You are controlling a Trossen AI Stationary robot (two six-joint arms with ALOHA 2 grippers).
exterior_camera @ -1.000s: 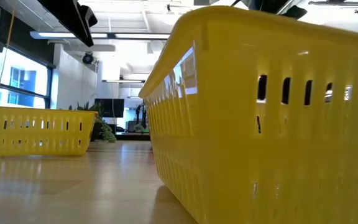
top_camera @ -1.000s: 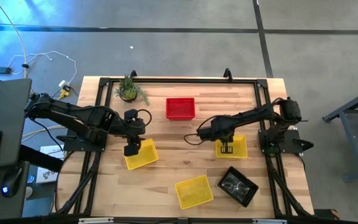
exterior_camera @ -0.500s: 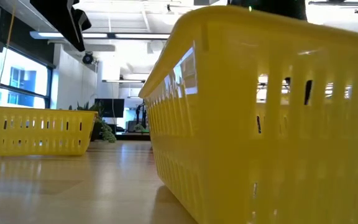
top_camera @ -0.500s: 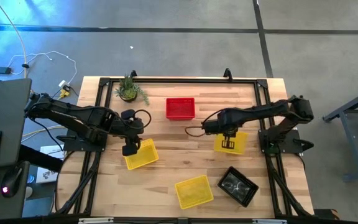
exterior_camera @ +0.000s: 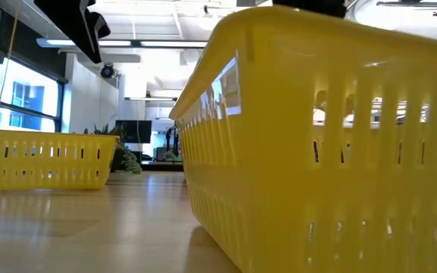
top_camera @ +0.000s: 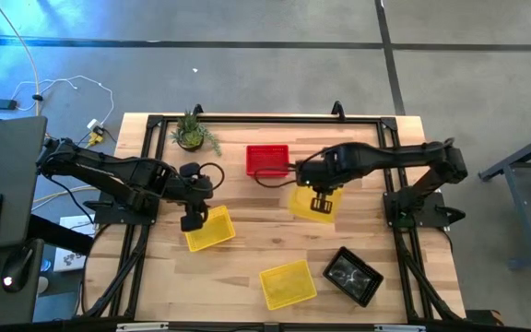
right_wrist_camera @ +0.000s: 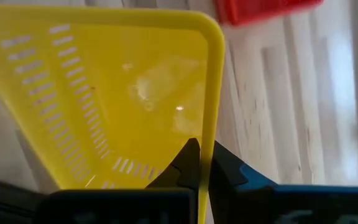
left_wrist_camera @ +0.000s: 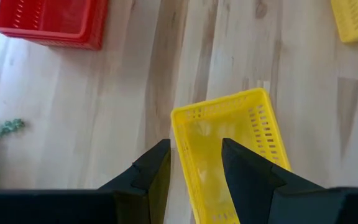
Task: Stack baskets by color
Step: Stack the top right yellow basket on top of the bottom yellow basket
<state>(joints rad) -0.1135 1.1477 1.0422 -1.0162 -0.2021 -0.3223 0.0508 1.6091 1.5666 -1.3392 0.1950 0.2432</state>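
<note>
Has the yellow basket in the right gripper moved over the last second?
Yes. The yellow basket, pinched by the right gripper, has shifted left toward the red basket, which stayed put.

A near yellow basket (exterior_camera: 317, 144) fills the low view, cut off at the edge and hiding the table behind. The black basket's (top_camera: 352, 276) contents are too small to tell from above.

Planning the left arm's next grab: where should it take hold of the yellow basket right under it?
Grip the basket by its long rim nearer the red basket, coming straight down. It sits upright and open-topped, and the left end effector already hangs open above that thin rim, one finger inside, one outside. A wall pinch probably suits it, as the right end effector does on its own basket.
</note>
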